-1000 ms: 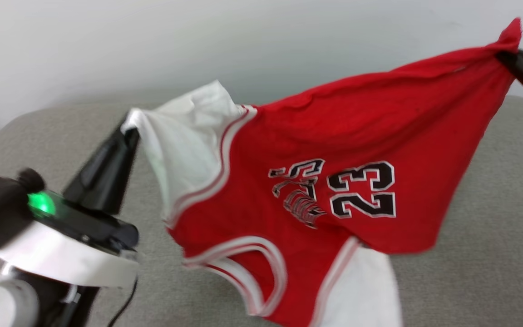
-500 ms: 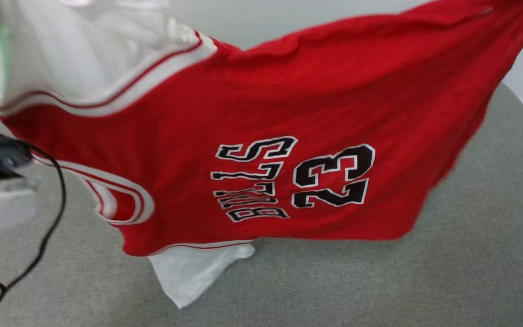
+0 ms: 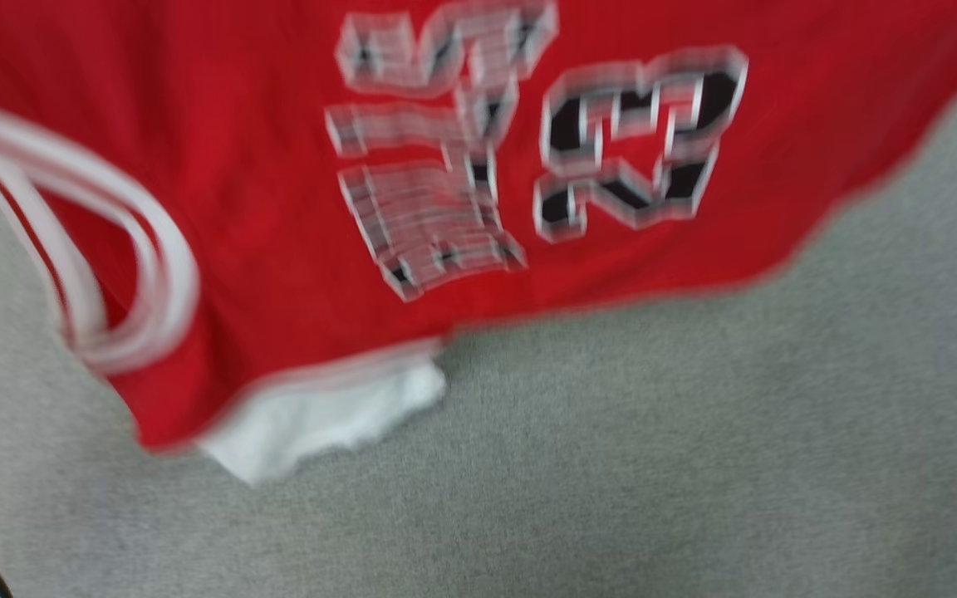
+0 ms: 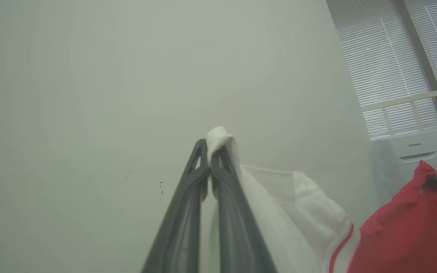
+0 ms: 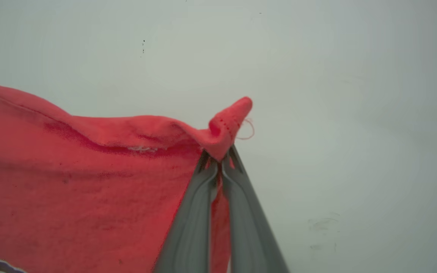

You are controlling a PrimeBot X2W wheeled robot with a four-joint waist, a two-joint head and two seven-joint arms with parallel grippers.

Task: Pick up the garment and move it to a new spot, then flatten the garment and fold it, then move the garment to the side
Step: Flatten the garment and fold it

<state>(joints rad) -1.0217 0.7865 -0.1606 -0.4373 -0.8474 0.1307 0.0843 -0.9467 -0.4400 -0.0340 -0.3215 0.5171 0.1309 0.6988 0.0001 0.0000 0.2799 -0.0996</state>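
HELD ALOFT: My left gripper (image 4: 209, 148), at 9 o'clock of the spread, was clamped shut on the tip of a white sleeve (image 4: 218, 136) of the garment (image 3: 262, 191), with a bare pale wall (image 4: 89, 94) behind it. The red shirt hung between my two arms as a stretched sheet. In the head view its black-and-white lettering (image 3: 429, 166) was blurred at 12 o'clock and a striped trim loop (image 3: 179, 282) curved at 9 o'clock. A second white sleeve (image 3: 321, 419) dangled at 7 o'clock over the grey cushioned surface (image 3: 694, 465); whether it touched I could not tell. My right gripper (image 5: 220, 161), at 3 o'clock of the spread, was closed on a red hem corner (image 5: 230, 117), a loose thread curling off it.

By my reading, the pick-up was done and the carry to a new spot was in hand, the shirt raised by two corners. Laying it down, flattening it, folding it and moving it to the side were all left to do.

As for containers, the one box-like thing was a white appliance (image 4: 419, 146) beneath the window blinds (image 4: 393, 57), at 3 o'clock in the left wrist view. What it held, if anything, I could not tell.
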